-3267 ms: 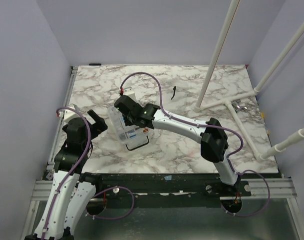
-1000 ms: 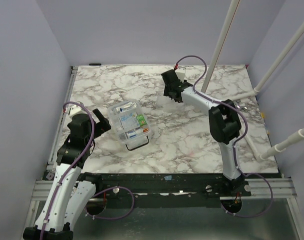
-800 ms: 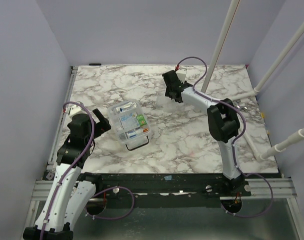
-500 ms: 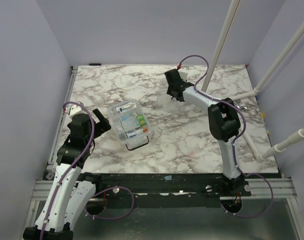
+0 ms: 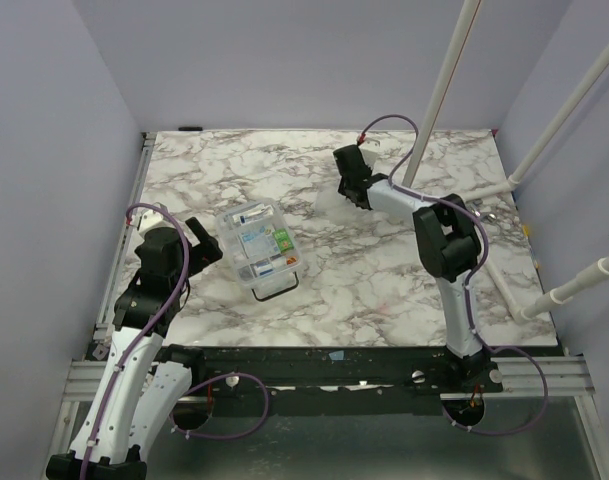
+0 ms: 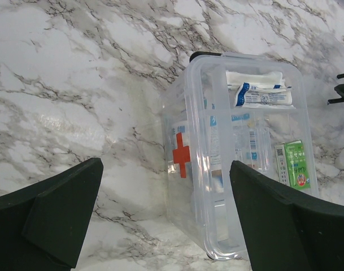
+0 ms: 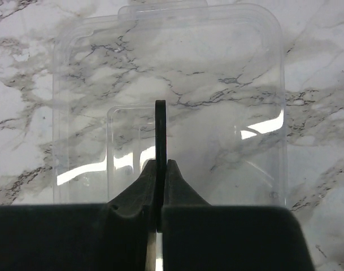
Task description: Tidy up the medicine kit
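Note:
The medicine kit [image 5: 259, 250] is a clear box with a red cross, standing left of centre with packets showing inside it. The left wrist view shows the kit [image 6: 245, 147] just ahead of my left gripper [image 6: 172, 226], which is open and apart from it. My left gripper [image 5: 199, 245] sits to the kit's left. At the back centre, my right gripper [image 5: 352, 187] is low over the table. It is shut [image 7: 160, 164] on a thin black strip [image 7: 160, 121] standing edge-on above a clear plastic tray-like piece [image 7: 217, 84] lying flat on the marble.
White pipes [image 5: 434, 110] rise from a T-shaped pipe foot [image 5: 484, 240] on the right side of the table. A small metal item [image 5: 481, 212] lies by that foot. Purple walls close in the table on three sides.
My right gripper has shut on the thin black strip and moved well to the right, to the back centre. The left arm and the kit have not moved.

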You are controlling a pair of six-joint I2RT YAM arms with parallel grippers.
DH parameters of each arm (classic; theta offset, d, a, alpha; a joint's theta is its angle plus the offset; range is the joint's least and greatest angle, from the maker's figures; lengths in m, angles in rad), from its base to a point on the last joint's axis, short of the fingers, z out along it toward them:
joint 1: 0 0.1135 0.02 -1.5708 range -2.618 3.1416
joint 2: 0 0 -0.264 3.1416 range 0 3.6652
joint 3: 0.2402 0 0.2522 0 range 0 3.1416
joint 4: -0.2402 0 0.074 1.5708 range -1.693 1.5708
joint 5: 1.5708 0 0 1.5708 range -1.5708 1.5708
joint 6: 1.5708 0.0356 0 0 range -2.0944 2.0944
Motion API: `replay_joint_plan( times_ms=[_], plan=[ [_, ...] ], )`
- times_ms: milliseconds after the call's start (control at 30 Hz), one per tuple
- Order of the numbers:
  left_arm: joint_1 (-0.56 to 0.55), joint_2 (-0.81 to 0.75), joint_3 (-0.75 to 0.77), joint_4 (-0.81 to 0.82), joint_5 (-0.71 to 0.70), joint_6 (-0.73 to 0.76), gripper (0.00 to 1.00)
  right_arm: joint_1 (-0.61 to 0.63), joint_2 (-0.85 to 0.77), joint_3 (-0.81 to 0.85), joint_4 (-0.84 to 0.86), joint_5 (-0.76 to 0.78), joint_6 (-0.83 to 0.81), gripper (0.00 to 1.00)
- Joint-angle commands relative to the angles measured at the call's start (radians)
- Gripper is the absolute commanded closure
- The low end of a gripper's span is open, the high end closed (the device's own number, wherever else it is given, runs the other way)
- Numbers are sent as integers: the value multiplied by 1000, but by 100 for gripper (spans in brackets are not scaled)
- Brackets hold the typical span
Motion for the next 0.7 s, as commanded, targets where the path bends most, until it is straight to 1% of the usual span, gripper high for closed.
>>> replay_joint_plan(
  times_ms=[0,167,667],
  plan=[
    [-2,-11,-11,19,8,5,1,-11,-38,-96,134,-18,-19,99],
    [-2,-11,-10,19,9,5,2,-11,-107,-168,260,-81,-81,99],
    [-2,-17,-10,19,10,5,1,-6,-273,-170,265,-156,-208,99]
  ],
)
